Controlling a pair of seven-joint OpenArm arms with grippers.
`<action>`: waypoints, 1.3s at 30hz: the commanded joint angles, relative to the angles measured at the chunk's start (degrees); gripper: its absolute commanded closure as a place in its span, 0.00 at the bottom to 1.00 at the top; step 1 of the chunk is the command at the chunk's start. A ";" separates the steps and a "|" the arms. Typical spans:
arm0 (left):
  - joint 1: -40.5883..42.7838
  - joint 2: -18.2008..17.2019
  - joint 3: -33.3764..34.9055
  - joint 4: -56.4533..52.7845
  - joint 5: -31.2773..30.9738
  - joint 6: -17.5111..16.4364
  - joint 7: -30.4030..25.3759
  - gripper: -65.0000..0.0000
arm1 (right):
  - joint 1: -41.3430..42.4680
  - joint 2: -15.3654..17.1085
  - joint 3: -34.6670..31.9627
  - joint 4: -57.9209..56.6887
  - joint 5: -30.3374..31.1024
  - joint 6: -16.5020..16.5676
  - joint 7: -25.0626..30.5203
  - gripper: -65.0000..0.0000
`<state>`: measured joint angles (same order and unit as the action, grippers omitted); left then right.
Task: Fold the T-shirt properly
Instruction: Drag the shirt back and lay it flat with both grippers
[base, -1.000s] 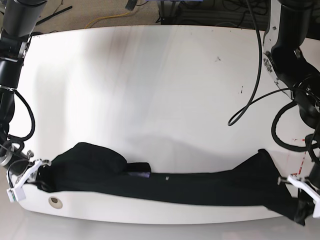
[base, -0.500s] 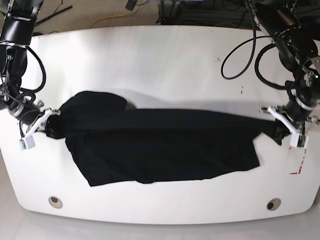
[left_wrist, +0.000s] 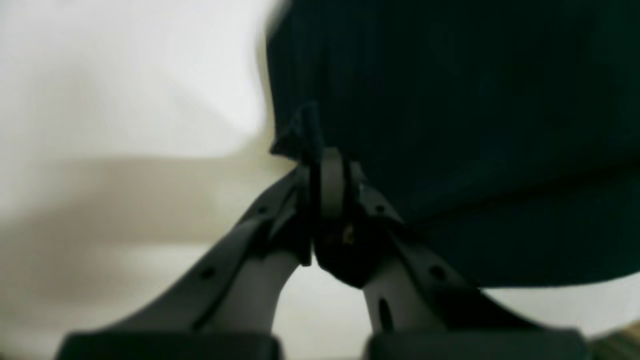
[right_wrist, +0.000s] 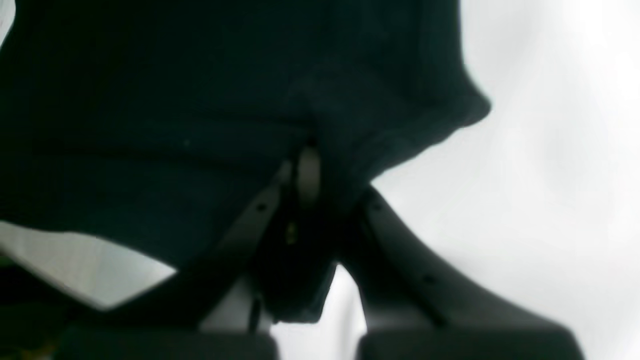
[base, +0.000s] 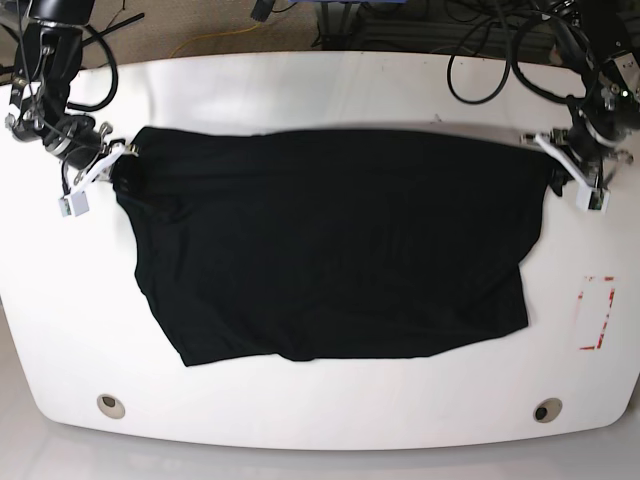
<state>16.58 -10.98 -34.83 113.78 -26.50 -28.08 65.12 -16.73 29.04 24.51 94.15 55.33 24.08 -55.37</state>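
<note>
Item: black T-shirt (base: 330, 250), spread across a white table (base: 330, 85), pinched at two corners.

We record the garment lying open over the middle of the table, its upper edge stretched taut between both arms. We find the right gripper (base: 112, 160) at ten o'clock, jaws closed tight on the corner of cloth there; its wrist view shows fabric bunched between the fingertips. We find the left gripper (base: 568, 160) at two o'clock, likewise clamped on the opposite corner. A red outlined mark (base: 597, 312) sits at four o'clock, and two round holes (base: 110, 404) lie along the near edge.
</note>
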 joint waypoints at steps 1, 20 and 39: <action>2.10 -0.84 -1.87 0.99 -0.27 -0.10 -0.90 1.00 | -1.69 0.02 1.73 1.98 0.63 0.50 1.35 1.00; 7.47 1.18 -6.89 1.08 -0.53 -0.10 -0.90 1.00 | -11.88 -9.56 5.69 6.99 0.19 -0.03 -2.16 1.00; 6.85 1.18 -7.15 0.99 -0.53 -0.10 -0.82 1.00 | -12.76 -9.74 5.69 6.64 0.27 -0.12 -2.25 0.75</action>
<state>23.49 -8.97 -41.58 113.73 -26.83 -28.14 65.10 -29.47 18.57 29.65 99.96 54.46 23.83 -58.52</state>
